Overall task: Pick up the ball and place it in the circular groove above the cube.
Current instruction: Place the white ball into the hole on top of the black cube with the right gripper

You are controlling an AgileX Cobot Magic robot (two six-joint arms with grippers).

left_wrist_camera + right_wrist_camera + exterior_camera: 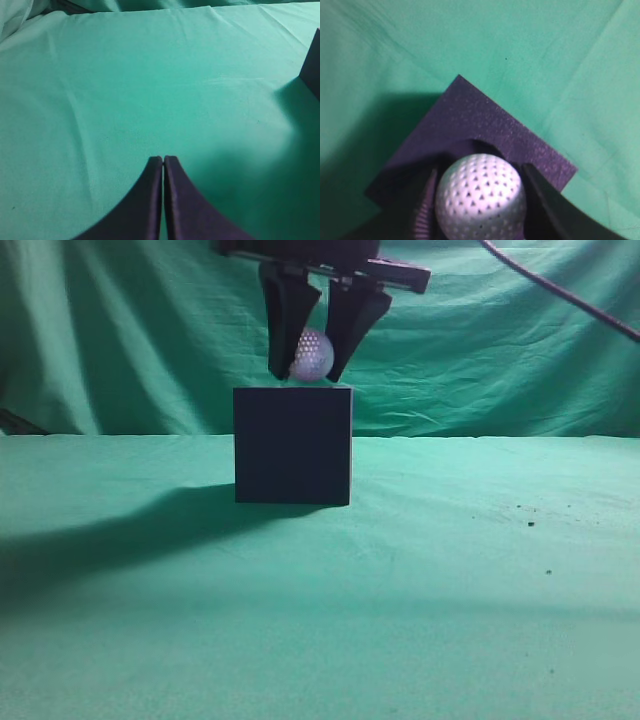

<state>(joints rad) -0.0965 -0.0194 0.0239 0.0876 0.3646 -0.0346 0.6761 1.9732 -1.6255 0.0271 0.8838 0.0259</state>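
Observation:
The white dimpled ball (311, 353) sits between the fingers of my right gripper (308, 376), just over the top face of the dark cube (292, 445). In the right wrist view the ball (480, 197) hangs directly above the circular groove (487, 145) in the cube's top (470, 107), and the right gripper (480, 172) is shut on it. My left gripper (163, 159) is shut and empty over bare green cloth, with a corner of the cube (312, 65) at the right edge of its view. The left gripper is out of the exterior view.
Green cloth (450, 590) covers the table and hangs as a backdrop behind the cube. A black cable (560, 295) runs across the upper right. The cube casts a long shadow (120, 535) to the left.

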